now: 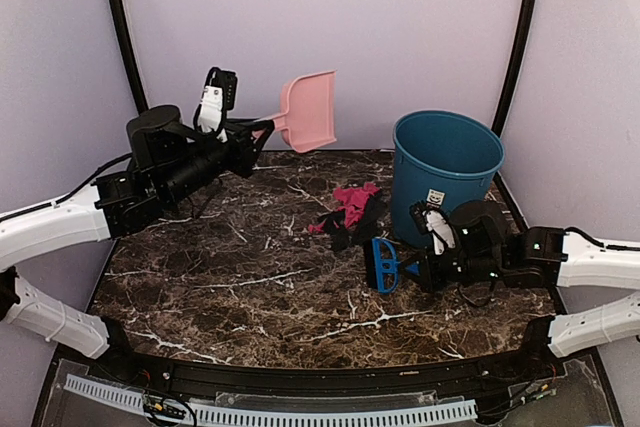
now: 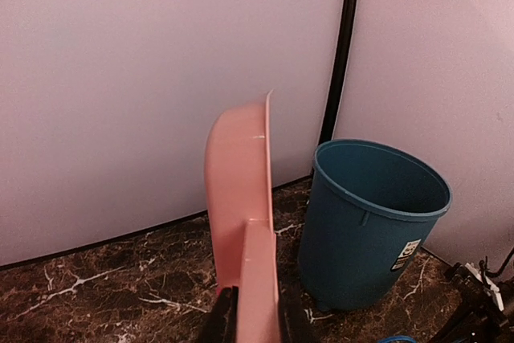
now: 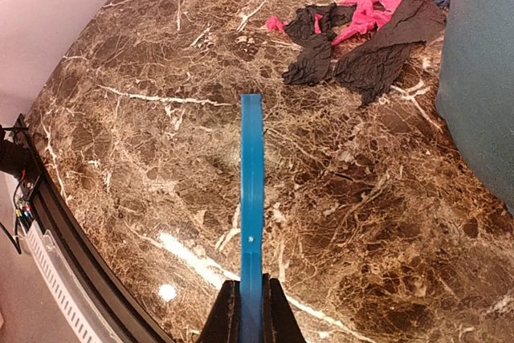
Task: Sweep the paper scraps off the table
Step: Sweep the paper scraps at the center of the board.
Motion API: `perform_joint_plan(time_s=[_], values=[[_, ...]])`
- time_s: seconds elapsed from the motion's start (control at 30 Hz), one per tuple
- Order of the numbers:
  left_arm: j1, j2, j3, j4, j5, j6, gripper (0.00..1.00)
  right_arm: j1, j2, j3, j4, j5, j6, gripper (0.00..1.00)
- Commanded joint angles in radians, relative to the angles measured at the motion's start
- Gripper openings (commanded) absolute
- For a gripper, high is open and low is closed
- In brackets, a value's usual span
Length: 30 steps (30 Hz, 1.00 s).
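Left side: we find the left gripper [image 1: 262, 132] raised above the back left of the table [image 1: 230, 277]. Its jaws are closed narrowly on the handle of a pink dustpan [image 1: 310, 112]. In the left wrist view the fingers [image 2: 221, 319] pinch the handle from both sides, and the dustpan [image 2: 241, 190] stands on edge. Its long axis runs straight out from the jaws mostly to the right, and the pan is off the table [image 2: 80, 295].

Centre: the scraps [image 1: 350, 209] lie on the table as one loose pile of magenta and black pieces. They sit below and to the right of the left gripper, well apart from it. The pile's long axis runs from near left to far right, and its far end points at the base of a blue bin [image 1: 445, 172]. In the right wrist view the scraps [image 3: 369, 22] reach up to the bin wall [image 3: 482, 78].

Right side: the right gripper [image 1: 410, 267] sits low, just in front of the bin. Its jaws are clamped on the handle of a blue brush [image 1: 383, 264]. The brush [image 3: 251, 190] extends straight ahead of the fingers [image 3: 226, 315], edge-on, and points left across the table [image 3: 144, 118]. The scraps lie beyond the brush tip and to its right, apart from it.
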Motion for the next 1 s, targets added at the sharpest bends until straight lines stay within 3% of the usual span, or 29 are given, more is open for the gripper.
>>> perform_joint_plan(time_s=[0.0,0.2,0.4,0.7,0.97], values=[[0.000,-0.166,-0.110,-0.062,-0.151,-0.129,0.00,-0.007,0.033,0.060,0.065,0.001,-0.035,0.00],[0.001,-0.303,-0.239,-0.187,-0.345,-0.220,0.00,-0.005,0.083,0.099,0.087,0.021,-0.054,0.00],[0.002,-0.380,-0.342,-0.261,-0.412,-0.266,0.00,-0.005,0.134,0.121,0.129,-0.010,-0.070,0.00],[0.005,-0.438,-0.393,-0.444,-0.363,-0.439,0.00,-0.005,0.205,0.189,0.136,0.017,-0.092,0.00],[0.004,-0.484,-0.440,-0.564,-0.222,-0.582,0.00,-0.005,0.286,0.281,0.112,0.140,-0.118,0.00]])
